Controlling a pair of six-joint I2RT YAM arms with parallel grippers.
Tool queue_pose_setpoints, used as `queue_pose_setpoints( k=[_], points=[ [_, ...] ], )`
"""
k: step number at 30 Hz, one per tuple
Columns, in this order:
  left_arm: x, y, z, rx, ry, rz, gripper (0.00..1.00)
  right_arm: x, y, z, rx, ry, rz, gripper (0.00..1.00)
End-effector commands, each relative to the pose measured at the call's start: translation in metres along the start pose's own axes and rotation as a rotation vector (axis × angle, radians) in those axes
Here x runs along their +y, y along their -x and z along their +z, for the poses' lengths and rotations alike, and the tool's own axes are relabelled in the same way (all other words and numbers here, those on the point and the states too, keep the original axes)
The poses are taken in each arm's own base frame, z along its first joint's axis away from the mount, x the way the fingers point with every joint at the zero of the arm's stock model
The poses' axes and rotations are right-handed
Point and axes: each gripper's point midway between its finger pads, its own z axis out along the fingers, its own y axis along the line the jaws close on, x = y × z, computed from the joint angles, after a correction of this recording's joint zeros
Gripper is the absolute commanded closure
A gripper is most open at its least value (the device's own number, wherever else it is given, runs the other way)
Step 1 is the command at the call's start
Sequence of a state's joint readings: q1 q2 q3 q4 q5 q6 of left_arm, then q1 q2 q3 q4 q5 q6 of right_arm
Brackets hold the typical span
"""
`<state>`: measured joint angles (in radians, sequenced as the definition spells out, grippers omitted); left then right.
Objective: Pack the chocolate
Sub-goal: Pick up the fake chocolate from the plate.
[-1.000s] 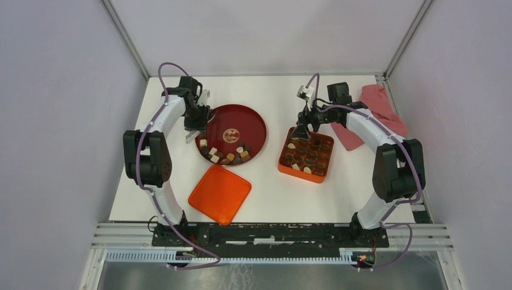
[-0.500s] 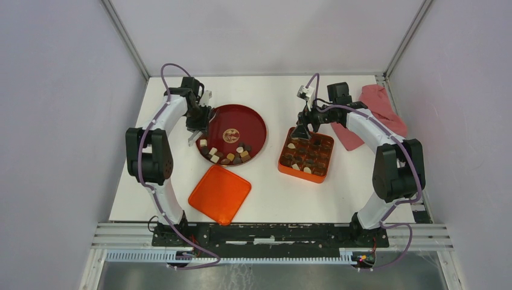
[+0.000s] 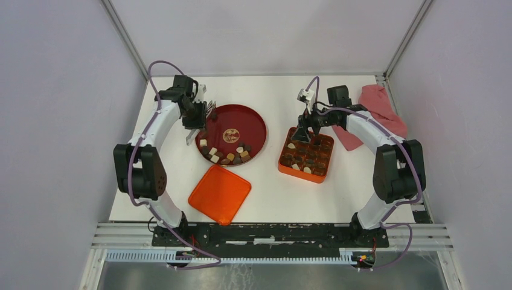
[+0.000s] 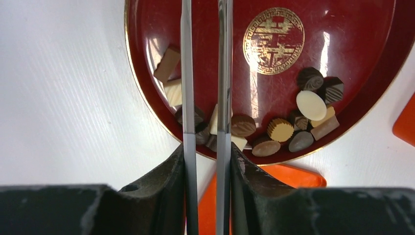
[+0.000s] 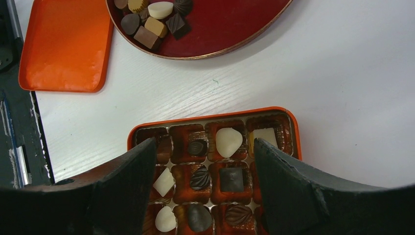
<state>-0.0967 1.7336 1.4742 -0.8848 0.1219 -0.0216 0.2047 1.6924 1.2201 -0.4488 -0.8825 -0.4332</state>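
Left gripper (image 3: 210,111) has drawn back, jaws narrow, grip unclear; right gripper (image 5: 204,147) gapes wide over box (image 5: 210,114).

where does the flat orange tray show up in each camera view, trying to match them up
Top external: flat orange tray left of centre, just nearer the arm bases than the red plate.
Left wrist: tray a sliver at the bottom, below the plate.
Right wrist: tray top left, left of the plate.
Shared landmark: the red plate.

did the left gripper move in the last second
Yes. The left gripper has risen slightly over the left rim of the red plate, which has stayed put.
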Motion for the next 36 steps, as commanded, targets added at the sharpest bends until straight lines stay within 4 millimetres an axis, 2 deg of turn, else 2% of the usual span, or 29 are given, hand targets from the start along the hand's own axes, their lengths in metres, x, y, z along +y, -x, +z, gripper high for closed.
queue_pose_setpoints(
  k=[1,7,13,16,26,36],
  points=[
    [-0.010,0.002,-0.013,-0.066,-0.045,-0.039,0.98,0.005,0.011,-0.007,-0.035,-0.011,-0.032,0.22],
    [-0.006,0.000,-0.003,-0.048,-0.034,-0.025,0.95,0.006,0.011,-0.008,-0.036,-0.014,-0.033,0.22],
    [-0.003,0.015,-0.005,-0.062,-0.016,-0.016,0.73,0.006,0.010,-0.008,-0.033,-0.016,-0.036,0.22],
    [-0.002,0.017,-0.006,-0.065,-0.009,-0.013,0.64,0.006,0.009,-0.007,-0.033,-0.014,-0.036,0.22],
    [0.001,0.013,0.004,-0.026,0.001,-0.006,0.55,0.005,0.007,-0.005,-0.029,-0.006,-0.026,0.22],
    [0.007,0.010,0.020,0.017,0.027,-0.015,0.55,0.004,0.007,-0.006,-0.028,-0.009,-0.028,0.22]
  ],
)
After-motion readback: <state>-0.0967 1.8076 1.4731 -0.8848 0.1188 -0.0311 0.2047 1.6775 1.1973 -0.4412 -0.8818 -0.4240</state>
